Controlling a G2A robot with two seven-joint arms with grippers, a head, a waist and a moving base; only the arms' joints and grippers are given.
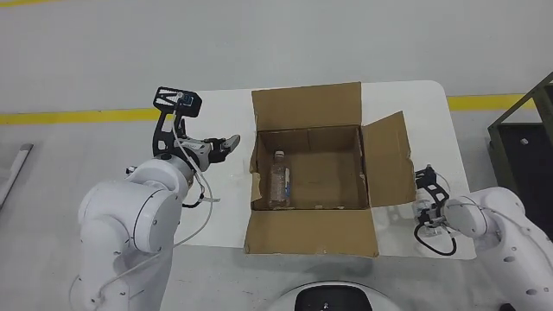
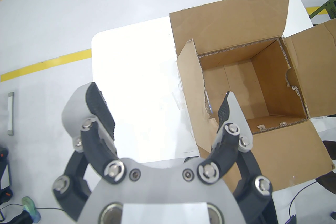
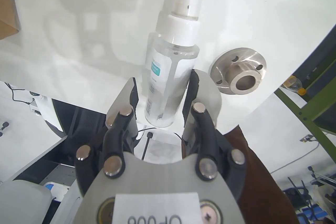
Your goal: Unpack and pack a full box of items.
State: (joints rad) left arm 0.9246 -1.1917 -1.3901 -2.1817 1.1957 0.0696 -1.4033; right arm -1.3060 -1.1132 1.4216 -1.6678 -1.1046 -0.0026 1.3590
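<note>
nearest my right wrist camera, the right gripper (image 3: 164,80) was part open around the lower, labelled body of a clear spray bottle (image 3: 173,51). the bottle pointed its white pump and clear cap away from me and lay on the white table (image 3: 262,12) near its corner. just beside it, and apart from the fingers, a metal flange (image 3: 240,75) lay on the table. i judged the bottle light, stiff and smooth enough to slip, so the round body was the place to hold it, never the loose-looking cap. the left gripper (image 2: 160,89) hung wide open and empty beside the cardboard box (image 2: 275,146). farther off, the box stood mid-table with its flaps spread. one more bottle (image 1: 278,181) lay on the box floor against the left arm's wall.
</note>
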